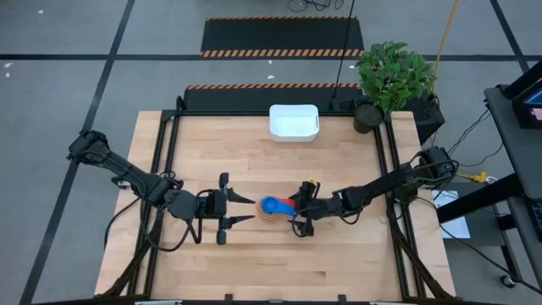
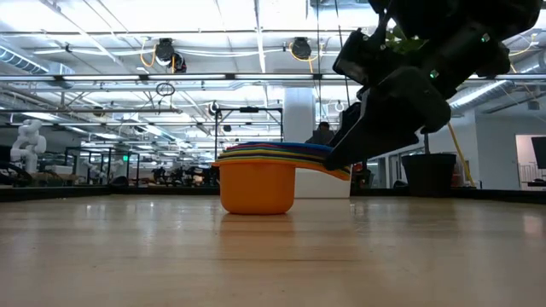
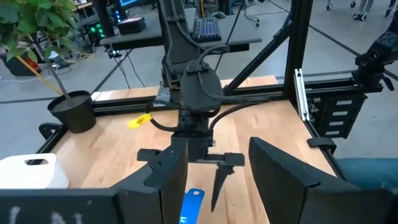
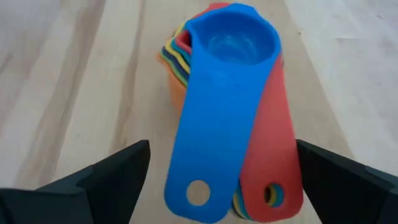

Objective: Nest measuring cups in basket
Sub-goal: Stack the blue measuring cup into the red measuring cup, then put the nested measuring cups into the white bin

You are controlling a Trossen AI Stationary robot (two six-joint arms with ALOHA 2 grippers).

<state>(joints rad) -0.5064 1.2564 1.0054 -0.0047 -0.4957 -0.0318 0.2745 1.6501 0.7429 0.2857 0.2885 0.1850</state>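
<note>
I see the measuring cups (image 4: pixel 230 81) nested in a stack mid-worktop (image 1: pixel 254 263), glossy plastic, blue cup on top with its flat handle over a red one, my right claw (image 1: pixel 298 212) released wide astride those handles, left claw (image 1: pixel 241 209) spread apart alongside, white basket (image 1: pixel 294 122) well apart.

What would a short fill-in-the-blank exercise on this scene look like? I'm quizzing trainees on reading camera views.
1. The nested stack of measuring cups stands on the table, not in the white ____.
2. The topmost cup in the stack is coloured ____.
3. The right gripper, jaws open, straddles the cups' ____.
4. The bottom, largest cup is coloured ____.

Missing words: basket; blue; handles; orange
</note>
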